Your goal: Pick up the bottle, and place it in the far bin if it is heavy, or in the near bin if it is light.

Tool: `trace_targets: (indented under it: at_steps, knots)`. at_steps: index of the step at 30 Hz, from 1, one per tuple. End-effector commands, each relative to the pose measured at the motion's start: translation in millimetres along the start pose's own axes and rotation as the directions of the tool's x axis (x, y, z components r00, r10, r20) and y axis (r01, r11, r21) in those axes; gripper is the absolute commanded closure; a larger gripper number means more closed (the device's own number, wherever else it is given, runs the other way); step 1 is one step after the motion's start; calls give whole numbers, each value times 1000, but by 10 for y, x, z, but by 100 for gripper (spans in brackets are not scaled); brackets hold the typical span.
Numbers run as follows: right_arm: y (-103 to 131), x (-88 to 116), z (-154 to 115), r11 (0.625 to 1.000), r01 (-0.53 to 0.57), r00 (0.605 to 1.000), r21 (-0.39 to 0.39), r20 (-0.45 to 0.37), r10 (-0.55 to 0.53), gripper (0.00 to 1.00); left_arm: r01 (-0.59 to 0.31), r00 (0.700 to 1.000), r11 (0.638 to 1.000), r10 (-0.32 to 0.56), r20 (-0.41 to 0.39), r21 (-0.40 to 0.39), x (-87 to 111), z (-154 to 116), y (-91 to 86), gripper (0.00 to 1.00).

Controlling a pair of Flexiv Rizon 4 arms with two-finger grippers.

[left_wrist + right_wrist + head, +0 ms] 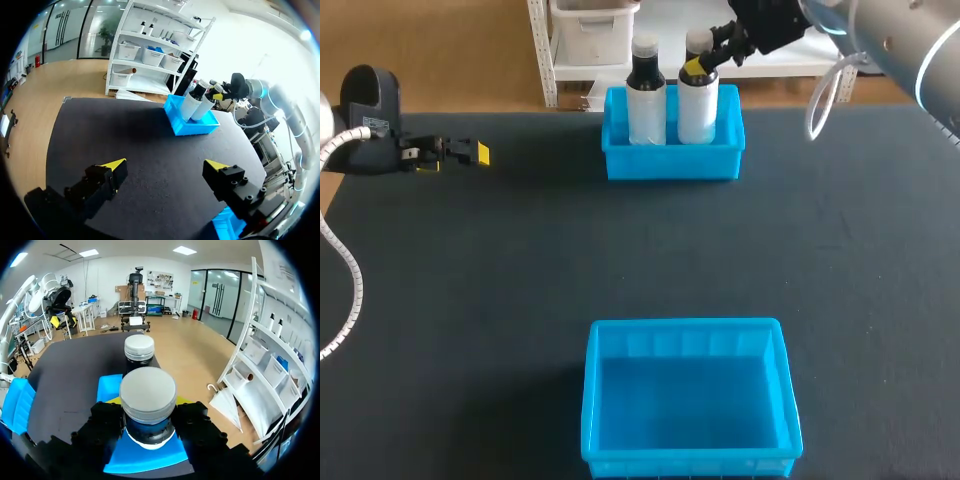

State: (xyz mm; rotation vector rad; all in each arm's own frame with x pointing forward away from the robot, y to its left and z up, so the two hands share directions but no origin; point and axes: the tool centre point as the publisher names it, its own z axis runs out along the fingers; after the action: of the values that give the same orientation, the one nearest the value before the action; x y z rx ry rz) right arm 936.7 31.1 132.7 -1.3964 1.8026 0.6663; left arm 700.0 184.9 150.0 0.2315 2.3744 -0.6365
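Bottle: white cylindrical body, black neck, flat round pale grey cap. It stands upright in the right half of the far bin, at the table's back edge. In the right wrist view the cap looks smooth and matte, with the dark neck just under it.

Right gripper: comes in from the back right corner, fingers clamped on the bottle's neck from two sides just below the cap. In the right wrist view the black finger blocks flank the neck closely, and only slivers of the yellow tips show.

Second bottle: same shape, white body, black neck, pale cap. It is upright in the left half of the far bin, just beside the gripped one, and nothing holds it.

Far bin: bright blue plastic, rectangular, with a thick rim.

Near bin: same blue plastic, larger in the head view, ribbed inner walls, at the table's front edge and well apart from the far bin.

Left gripper: low over the table's left side, fingers spread wide with nothing between them. The left wrist view shows the wedge-shaped yellow tips over bare mat.

Table: dark, matte, finely textured surface.
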Motion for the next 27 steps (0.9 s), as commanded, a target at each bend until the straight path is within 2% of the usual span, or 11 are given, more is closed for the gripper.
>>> trace_targets:
  at_steps: [1, 2, 3, 7, 11, 13, 15, 20, 21, 22, 27]
  knots:
    - [-113, -19, 44, 973, -8, 1000, -230, -7, 7, 100, 0, 1000, 1000, 0, 0, 0, 0, 0, 0, 0]
    - [-115, -11, 48, 973, -10, 1000, -231, -7, 8, 100, 0, 1000, 1000, 0, 0, 0, 0, 0, 0, 0]
    - [-117, -5, 50, 973, -12, 1000, -232, -8, 10, 92, 0, 1000, 1000, 0, 0, 0, 0, 0, 0, 0]
    - [-127, 22, 58, 972, -18, 1000, -234, -8, 16, 78, 0, 1000, 1000, 0, 0, 0, 0, 0, 0, 0]
    - [-138, 53, 66, 971, -25, 1000, -236, -7, 24, 75, 0, 1000, 1000, 0, 0, 0, 0, 0, 0, 0]
    - [-144, 67, 68, 971, -29, 1000, -238, -7, 28, 68, 0, 1000, 1000, 0, 0, 0, 0, 0, 0, 0]
    - [-151, 81, 66, 971, -32, 999, -238, -8, 31, 65, 0, 1000, 1000, 0, 0, 0, 0, 0, 0, 0]
    - [-174, 118, 53, 970, -46, 999, -239, -13, 44, 52, 0, 1000, 1000, 0, 0, 0, 0, 0, 0, 0]
    - [-177, 121, 48, 970, -50, 999, -239, -14, 48, 34, 0, 1000, 1000, 0, 0, 0, 0, 0, 0, 0]
    - [-180, 122, 43, 969, -51, 999, -240, -15, 49, 0, 0, 1000, 1000, 0, 0, 0, 0, 0, 0, 0]
    - [-184, 125, -8, 970, -58, 998, -237, -21, 55, 0, 0, 1000, 1000, 0, 0, 0, 0, 0, 0, 0]
